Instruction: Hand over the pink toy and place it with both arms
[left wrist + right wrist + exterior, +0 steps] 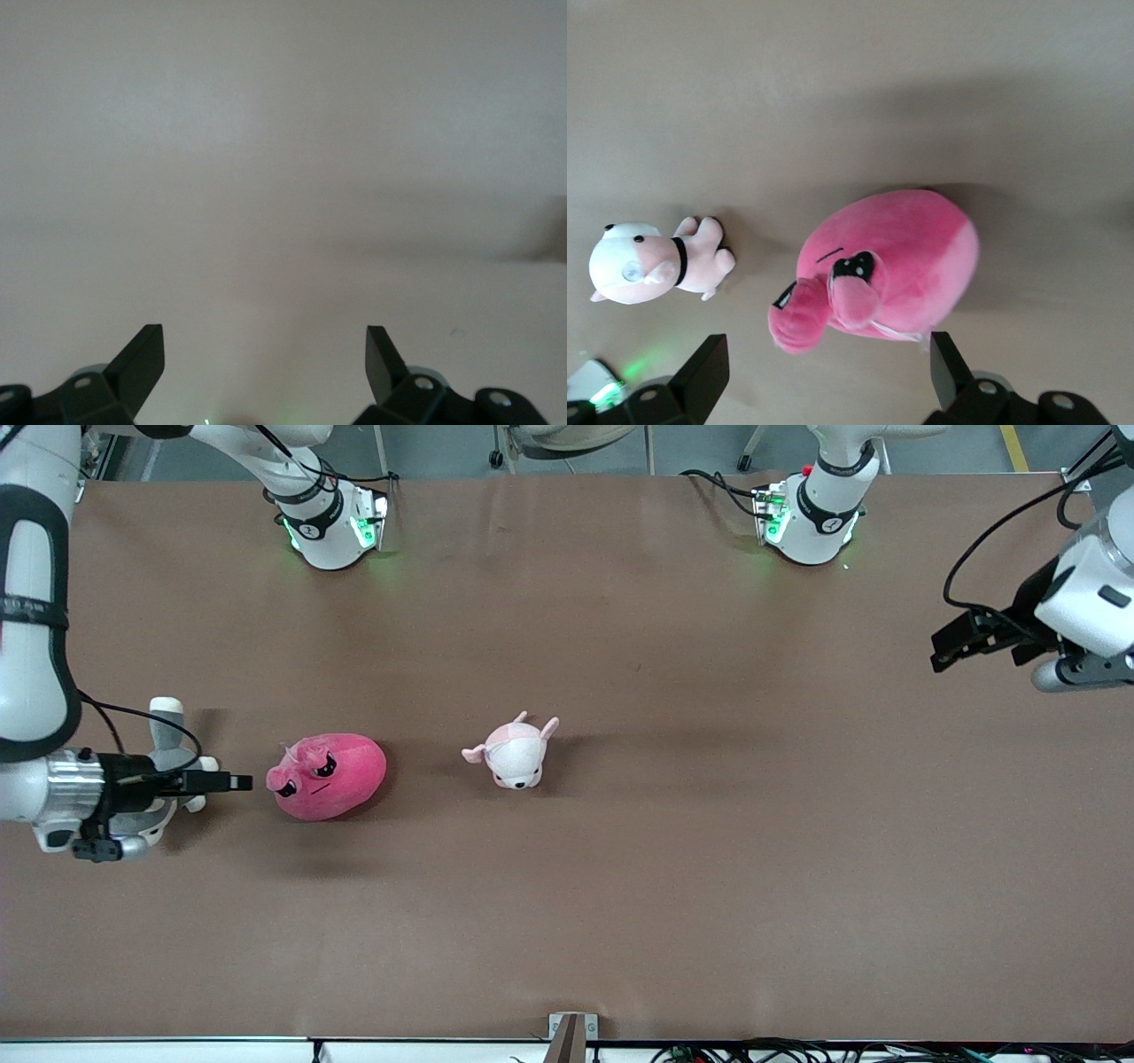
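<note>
Right gripper (pixel 237 782) hangs high at the right arm's end of the bench, fingers spread apart and holding nothing, tips pointing at the large round hot-pink plush toy (pixel 328 774) and still well above it. In the right wrist view the toy lies ahead of both black fingertips (pixel 704 372), off-centre toward the right one; no contact.

Pink toy: squat, egg-shaped body of fuzzy fabric, saturated pink. Two slanted black eyes and a short dark mouth line face the right gripper. A paler pink tuft sits above the eyes. It rests on the brown bench top (pixel 620 903), about midway between the edge where the arm bases stand and the edge nearest the front camera, toward the right arm's end.

Beside it, toward the bench centre and well apart, lies a small pale pink-and-white animal plush (pixel 514 753) with two pointed ears and a dark collar (pixel 680 260).

A grey-and-white plush (pixel 168 735) lies under the right arm's wrist, largely hidden by it.

Left gripper (pixel 961 638) hovers over the left arm's end of the bench, near the corner by that arm's base; this arm is moving. Left wrist view shows its fingers (pixel 142 354) parted over bare bench surface, nothing between them.

Containers: none seen.
</note>
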Available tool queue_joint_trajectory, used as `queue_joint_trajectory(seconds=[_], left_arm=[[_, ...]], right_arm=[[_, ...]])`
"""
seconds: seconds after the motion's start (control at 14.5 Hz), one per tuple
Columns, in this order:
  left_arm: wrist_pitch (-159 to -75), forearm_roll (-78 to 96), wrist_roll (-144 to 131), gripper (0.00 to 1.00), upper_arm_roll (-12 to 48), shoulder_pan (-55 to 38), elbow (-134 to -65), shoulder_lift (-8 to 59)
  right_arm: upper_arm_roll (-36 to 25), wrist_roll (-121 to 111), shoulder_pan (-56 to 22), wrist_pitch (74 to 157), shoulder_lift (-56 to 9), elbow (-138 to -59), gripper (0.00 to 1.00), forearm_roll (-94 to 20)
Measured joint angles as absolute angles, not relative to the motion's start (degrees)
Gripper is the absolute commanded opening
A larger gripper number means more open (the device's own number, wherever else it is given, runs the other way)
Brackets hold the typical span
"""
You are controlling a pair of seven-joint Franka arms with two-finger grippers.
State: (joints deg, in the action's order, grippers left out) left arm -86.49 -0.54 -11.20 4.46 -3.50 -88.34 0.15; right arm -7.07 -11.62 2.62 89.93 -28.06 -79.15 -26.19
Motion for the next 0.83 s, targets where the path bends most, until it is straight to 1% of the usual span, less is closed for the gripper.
queue_joint_trajectory(seconds=[0.21,0.48,0.62,0.83], left_arm=[[-86.77,-0.52,-11.2,1.0,4.47,-4.47,-92.19,-3.91],[-86.94,-0.51,-11.19,1.0,4.48,-5.34,-94.14,-6.83],[-86.95,-0.51,-11.18,1.0,4.5,-5.63,-94.45,-7.17],[-87.07,-0.51,-9.18,1.0,4.35,-5.43,-94.81,-7.13]], right_arm=[[-6.93,-8.57,2.39,89.67,-23.08,-78.79,1.0,-18.38],[-6.47,0.72,-1.41,89.24,-16.03,-78.57,1.0,-8.04],[-6.6,1.44,-2.01,89.42,-14.21,-77.71,1.0,-6.04],[-7.67,-0.52,-1.19,89.43,-13.91,-75.02,1.0,-3.71]])
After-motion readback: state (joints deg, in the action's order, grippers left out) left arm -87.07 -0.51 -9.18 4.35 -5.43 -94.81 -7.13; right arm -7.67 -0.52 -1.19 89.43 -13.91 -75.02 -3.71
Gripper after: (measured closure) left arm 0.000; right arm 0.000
